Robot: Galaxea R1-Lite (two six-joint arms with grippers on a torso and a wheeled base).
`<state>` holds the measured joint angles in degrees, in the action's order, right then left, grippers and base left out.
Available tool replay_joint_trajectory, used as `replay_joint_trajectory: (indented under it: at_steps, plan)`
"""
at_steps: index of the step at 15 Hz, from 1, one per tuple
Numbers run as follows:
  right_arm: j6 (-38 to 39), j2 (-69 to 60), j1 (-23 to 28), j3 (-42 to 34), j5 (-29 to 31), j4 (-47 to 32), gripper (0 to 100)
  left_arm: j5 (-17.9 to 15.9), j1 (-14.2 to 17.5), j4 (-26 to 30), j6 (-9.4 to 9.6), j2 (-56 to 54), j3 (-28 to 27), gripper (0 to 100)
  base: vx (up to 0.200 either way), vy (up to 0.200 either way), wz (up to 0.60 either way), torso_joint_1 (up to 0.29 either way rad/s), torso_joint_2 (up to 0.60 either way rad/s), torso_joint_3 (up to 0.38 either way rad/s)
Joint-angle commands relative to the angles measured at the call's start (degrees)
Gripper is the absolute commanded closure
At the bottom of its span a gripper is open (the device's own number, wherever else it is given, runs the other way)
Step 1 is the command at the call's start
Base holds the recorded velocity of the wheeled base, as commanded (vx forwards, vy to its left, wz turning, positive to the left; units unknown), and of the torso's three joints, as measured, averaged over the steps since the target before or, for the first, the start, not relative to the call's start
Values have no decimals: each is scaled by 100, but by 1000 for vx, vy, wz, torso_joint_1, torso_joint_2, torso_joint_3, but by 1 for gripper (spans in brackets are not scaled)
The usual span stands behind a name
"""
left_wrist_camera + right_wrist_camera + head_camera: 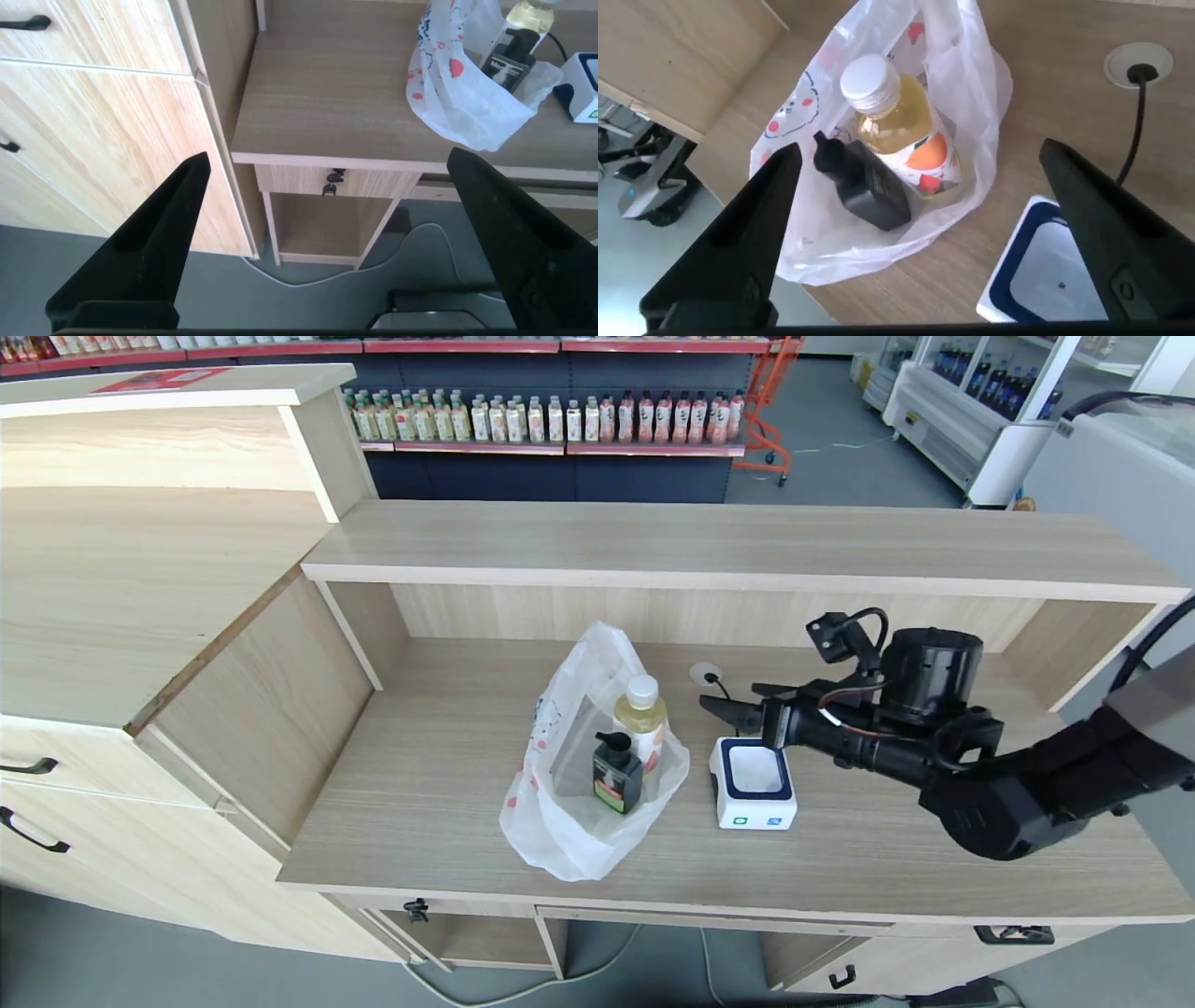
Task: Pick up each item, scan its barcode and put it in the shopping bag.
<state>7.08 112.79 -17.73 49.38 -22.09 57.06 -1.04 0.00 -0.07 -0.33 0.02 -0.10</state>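
Bottles (640, 714) in shopping bag (546, 803); right tool (730, 698) spread, empty, near scanner (752, 784)

Setting was a shop, checkout area. Beyond the wooden counter (439, 775) ran shelves (560, 450) lined with bottled drinks (551, 420). Glass-fronted coolers (971, 392) stood past the counter's far right corner. A barcode scanner (752, 782) and a plastic shopping bag (551, 812) sat near the counter's front edge.

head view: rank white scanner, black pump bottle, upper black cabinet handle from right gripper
1. white scanner with blue rim, just below the right gripper
2. black pump bottle, leftward in the white plastic bag
3. upper black cabinet handle, far left
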Motion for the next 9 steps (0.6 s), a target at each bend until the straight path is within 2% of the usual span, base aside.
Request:
replay_joint_trajectory:
  at_steps: [1, 3, 6, 8, 9]
  plan:
    - [179, -2595, 410, -1941, 108, -415, 0, -2, 0, -1, -2, -2, 1, 0, 0, 0, 0, 0, 0, 0]
    - [109, -3456, 604, -2829, 697, -495, 0, -2, 0, -1, -2, -2, 1, 0, 0, 0, 0, 0, 0, 0]
    - [-49, -4924, 981, -4165, 1216, -872, 0, -2, 0, -1, -2, -2, 1, 0, 0, 0, 0, 0, 0, 0]
    - [-67, -6374, 1263, -4842, 1629, -1743, 0, -2, 0, -1, -2, -2, 1, 0, 0, 0, 0, 0, 0, 0]
    - [-75, -7218, 1474, -4938, 1664, -2428, 0, -2, 0, -1, -2, -2, 1, 0, 0, 0, 0, 0, 0, 0]
